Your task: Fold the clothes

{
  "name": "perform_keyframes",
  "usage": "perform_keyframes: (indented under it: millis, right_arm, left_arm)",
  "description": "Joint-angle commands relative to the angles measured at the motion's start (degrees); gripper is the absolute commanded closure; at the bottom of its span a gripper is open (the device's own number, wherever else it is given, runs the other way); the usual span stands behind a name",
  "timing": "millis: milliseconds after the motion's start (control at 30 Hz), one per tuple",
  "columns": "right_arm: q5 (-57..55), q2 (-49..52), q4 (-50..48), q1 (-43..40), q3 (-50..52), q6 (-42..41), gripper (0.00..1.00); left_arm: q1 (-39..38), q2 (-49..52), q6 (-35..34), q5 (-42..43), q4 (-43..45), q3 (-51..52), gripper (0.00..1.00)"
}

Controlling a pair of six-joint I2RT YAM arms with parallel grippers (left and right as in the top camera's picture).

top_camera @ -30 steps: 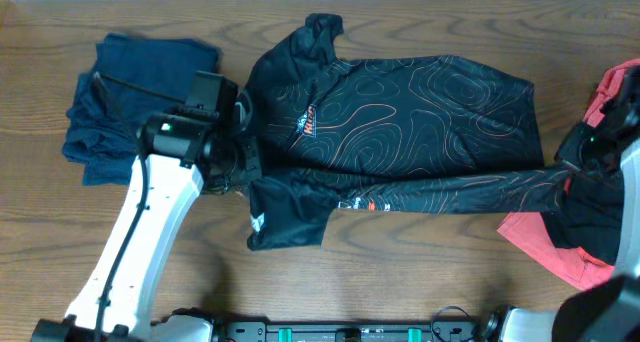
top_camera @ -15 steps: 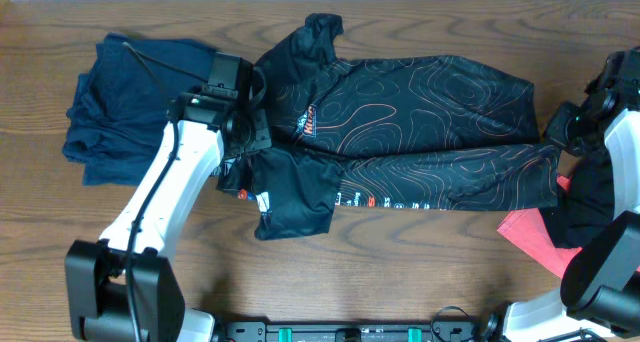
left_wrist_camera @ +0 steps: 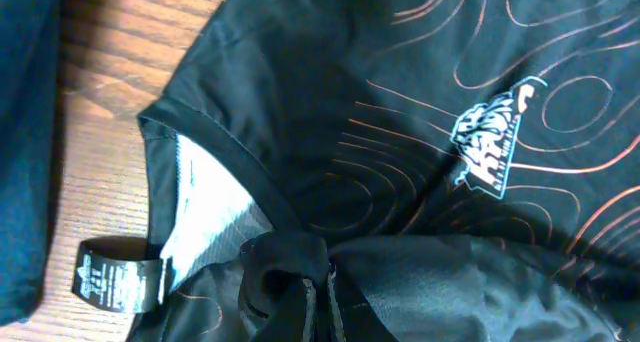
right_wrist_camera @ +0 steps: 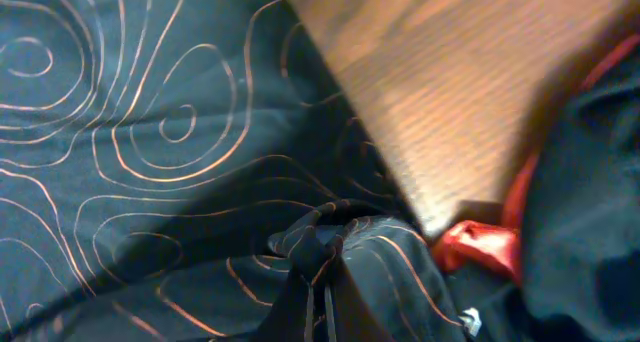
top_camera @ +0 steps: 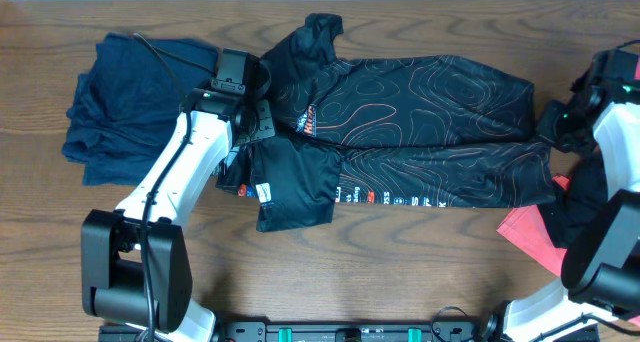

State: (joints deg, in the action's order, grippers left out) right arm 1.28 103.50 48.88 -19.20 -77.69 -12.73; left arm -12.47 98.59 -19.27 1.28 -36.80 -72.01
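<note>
Jersey [top_camera: 430, 102] hem carried lower, left gripper [left_wrist_camera: 295, 282] clenched on its bunched fabric, right gripper [right_wrist_camera: 322, 257] likewise, white-orange chest logo [left_wrist_camera: 493, 142] unreadable, black neck tag [left_wrist_camera: 120, 284] print illegible

We see the jersey [top_camera: 420, 112] black w/ thin orange contour lines all over. Chest logo [left_wrist_camera: 497, 132] white & orange; hem lettering [top_camera: 380, 195] white w/ orange bits. Neck lining [left_wrist_camera: 200, 207] pale grey-white; tag [left_wrist_camera: 118, 274] black w/ white print. Navy garment [top_camera: 120, 102] plain, no pattern. Coral-red garment [top_camera: 530, 232] plain; black garment [right_wrist_camera: 590, 202] plain too. Counter [top_camera: 400, 282] brown wood grain.
</note>
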Motion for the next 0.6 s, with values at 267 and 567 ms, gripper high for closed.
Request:
perform_keyframes:
  millis: [267, 567]
  right_arm:
    - [-1.62, 3.56, -4.48, 2.25, -0.13, 0.31, 0.99]
    - [-4.28, 3.43, -6.21, 2.23, -0.15, 0.35, 0.65]
  left_arm:
    - [0.31, 0.42, 0.09, -2.21, 2.84, 0.02, 0.94]
    - [0.31, 0.09, 0.20, -1.77, 2.23, 0.00, 0.51]
